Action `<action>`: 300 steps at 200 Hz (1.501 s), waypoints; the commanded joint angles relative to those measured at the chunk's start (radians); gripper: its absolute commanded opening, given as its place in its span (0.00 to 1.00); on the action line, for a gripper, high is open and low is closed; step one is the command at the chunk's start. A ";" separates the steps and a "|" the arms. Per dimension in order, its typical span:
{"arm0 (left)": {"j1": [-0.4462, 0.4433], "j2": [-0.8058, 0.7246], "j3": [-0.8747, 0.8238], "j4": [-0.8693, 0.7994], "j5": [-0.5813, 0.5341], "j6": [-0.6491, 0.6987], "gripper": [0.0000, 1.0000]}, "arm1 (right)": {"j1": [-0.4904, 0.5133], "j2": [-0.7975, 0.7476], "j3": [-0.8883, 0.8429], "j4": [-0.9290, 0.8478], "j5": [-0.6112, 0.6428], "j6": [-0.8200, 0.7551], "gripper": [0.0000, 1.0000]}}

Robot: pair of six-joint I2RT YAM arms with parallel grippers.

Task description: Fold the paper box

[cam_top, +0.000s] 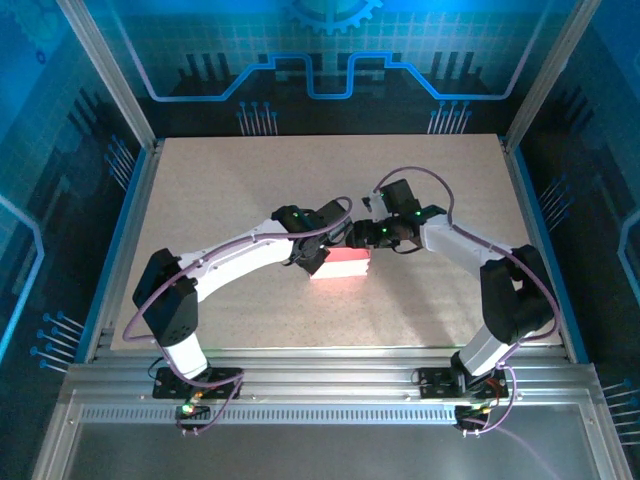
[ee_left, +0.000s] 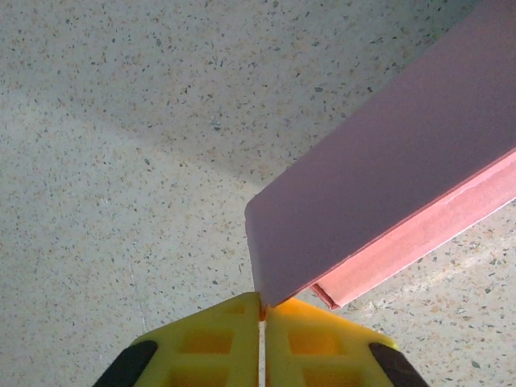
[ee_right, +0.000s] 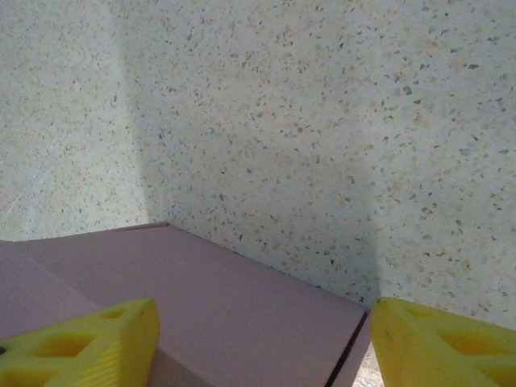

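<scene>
The pink paper box (cam_top: 342,266) lies on the table between the two arms, folded into a low rectangular shape. In the left wrist view a flat pink panel of the paper box (ee_left: 387,169) slants up to the right, with a lighter side wall beneath it. My left gripper (ee_left: 262,310) is shut on that panel's lower corner, and it sits at the box's left end (cam_top: 318,252). My right gripper (ee_right: 264,322) is open, its yellow fingers (ee_right: 89,347) spread wide over the top of the paper box (ee_right: 201,290). It hovers at the box's right end (cam_top: 366,236).
The speckled beige table (cam_top: 230,190) extends all round the box. Metal frame rails and blue panels border it at the left, right and back. The arm bases stand on the slatted rail at the near edge (cam_top: 320,385).
</scene>
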 commanded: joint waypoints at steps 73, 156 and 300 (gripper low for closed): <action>-0.006 0.027 0.068 -0.053 -0.007 -0.012 0.00 | 0.051 -0.042 -0.040 -0.007 0.088 -0.023 0.71; 0.028 0.051 0.130 -0.087 0.053 -0.117 0.00 | 0.061 -0.057 -0.060 0.022 0.085 -0.007 0.71; 0.065 0.056 0.097 -0.052 0.082 -0.179 0.23 | 0.066 -0.045 -0.052 0.028 0.075 -0.008 0.71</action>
